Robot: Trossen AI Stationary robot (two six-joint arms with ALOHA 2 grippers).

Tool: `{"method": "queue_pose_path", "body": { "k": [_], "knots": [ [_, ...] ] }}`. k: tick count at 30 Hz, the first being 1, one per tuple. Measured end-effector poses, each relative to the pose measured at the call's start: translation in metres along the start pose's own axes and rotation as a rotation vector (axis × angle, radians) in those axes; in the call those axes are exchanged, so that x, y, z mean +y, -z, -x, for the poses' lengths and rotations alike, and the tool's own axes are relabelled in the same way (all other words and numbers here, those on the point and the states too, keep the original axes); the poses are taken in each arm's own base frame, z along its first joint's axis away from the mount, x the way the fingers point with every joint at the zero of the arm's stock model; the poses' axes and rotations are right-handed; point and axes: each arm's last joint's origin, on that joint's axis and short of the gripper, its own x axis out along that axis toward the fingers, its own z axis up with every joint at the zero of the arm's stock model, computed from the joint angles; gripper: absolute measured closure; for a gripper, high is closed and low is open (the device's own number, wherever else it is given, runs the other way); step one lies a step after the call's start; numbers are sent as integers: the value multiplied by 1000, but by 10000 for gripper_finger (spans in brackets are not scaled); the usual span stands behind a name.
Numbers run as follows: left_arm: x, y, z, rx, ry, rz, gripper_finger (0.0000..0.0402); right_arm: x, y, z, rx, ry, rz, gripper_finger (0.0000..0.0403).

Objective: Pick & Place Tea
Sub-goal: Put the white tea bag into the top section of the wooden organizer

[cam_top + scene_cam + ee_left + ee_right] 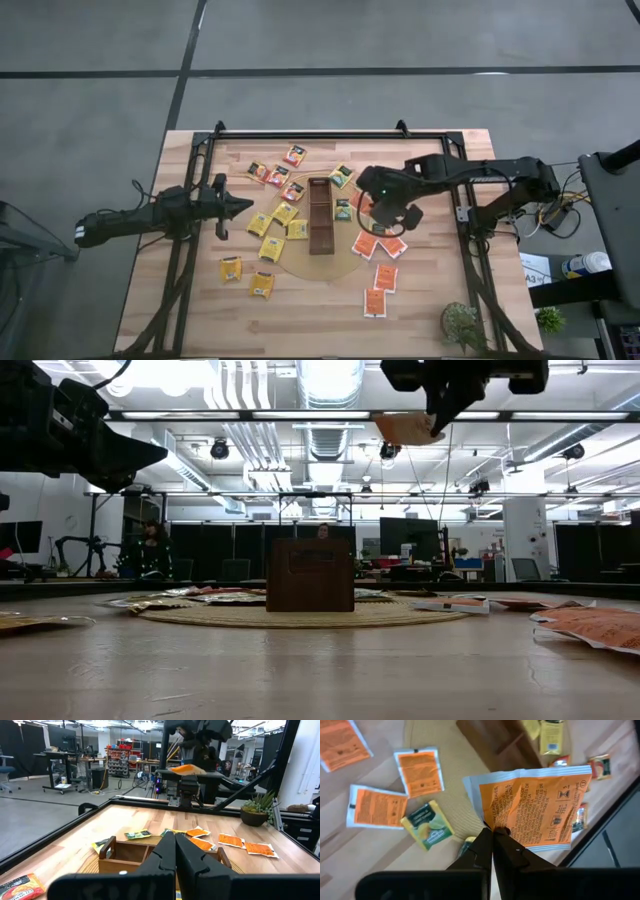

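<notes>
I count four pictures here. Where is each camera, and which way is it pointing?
High: overhead, straight down on the table; both arms show.
Low: at tabletop level, facing the tray; right claw hangs above.
Left wrist: looks past the shut left claw across the table.
Right wrist: looks down past the right claw.
Shared: both wrist views show the orange tea sachet it holds.

In the high view, the right gripper (pixel 384 212) covers most of the held orange sachet (pixel 365 203). Print on every sachet there is too small to read. In the low view, both arms are cut off by the top edge, and the tray (pixel 310 574) hides the sachets behind it.
</notes>
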Motion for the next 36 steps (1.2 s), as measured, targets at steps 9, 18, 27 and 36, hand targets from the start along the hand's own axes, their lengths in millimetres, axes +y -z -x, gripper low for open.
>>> {"method": "queue_pose_path", "body": {
  "k": [9,18,27,36],
  "knots": [
    [0,0,0,0,0,0,402,-1,-1,1,-6,11,-43,395],
    [0,0,0,0,0,0,402,-4,-3,-1,-19,27,-36,394],
    [0,0,0,1,0,0,402,-15,-14,-25,-41,43,-170,394],
    [0,0,0,4,0,0,402,-36,-33,-55,-102,67,-493,394]
  ]
}}
